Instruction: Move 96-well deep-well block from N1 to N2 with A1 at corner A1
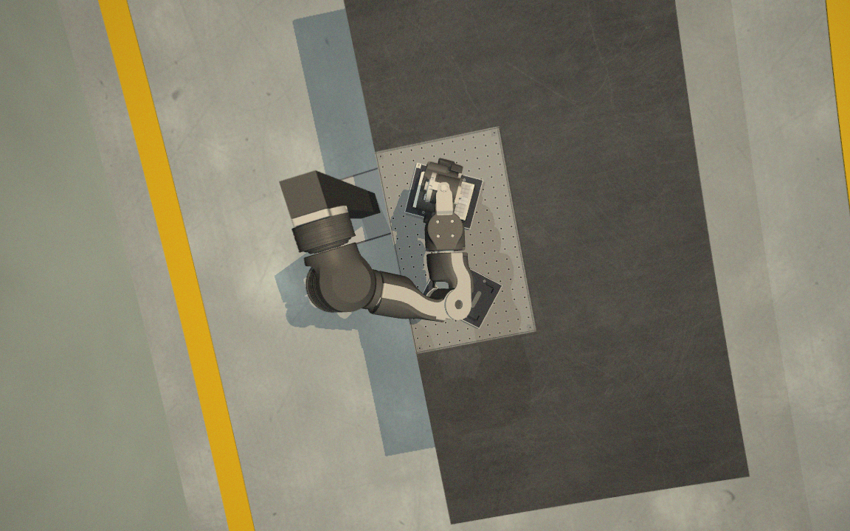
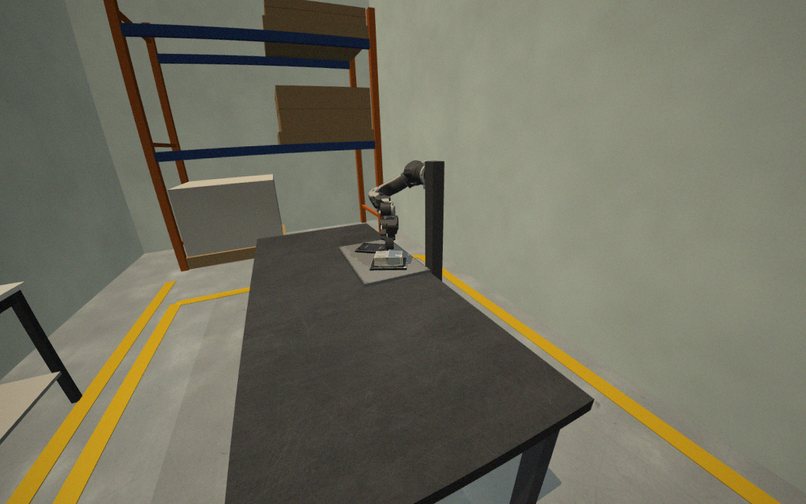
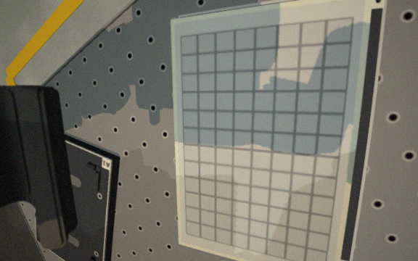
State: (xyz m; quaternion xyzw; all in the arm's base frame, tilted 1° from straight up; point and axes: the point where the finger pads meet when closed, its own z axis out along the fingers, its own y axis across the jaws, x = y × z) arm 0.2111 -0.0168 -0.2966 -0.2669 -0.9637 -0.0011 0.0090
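Observation:
The 96-well deep-well block is a pale translucent block with a grid of square wells. It sits in a dark plate nest at one end of the perforated grey baseplate. It fills the wrist view (image 3: 263,138) and also shows in the exterior view (image 2: 388,258). My gripper (image 1: 437,179) hovers over the block, open, with nothing between the fingers. One dark finger (image 3: 24,159) shows at the left of the wrist view, apart from the block. The other nest (image 1: 481,300) is empty, partly under my arm; its corner mark A1 (image 3: 105,164) shows.
The baseplate lies on a long dark table (image 2: 355,376) near the arm's black mounting post (image 2: 434,219). A shelf rack with boxes (image 2: 255,125) stands behind the table. Yellow floor lines run along both sides.

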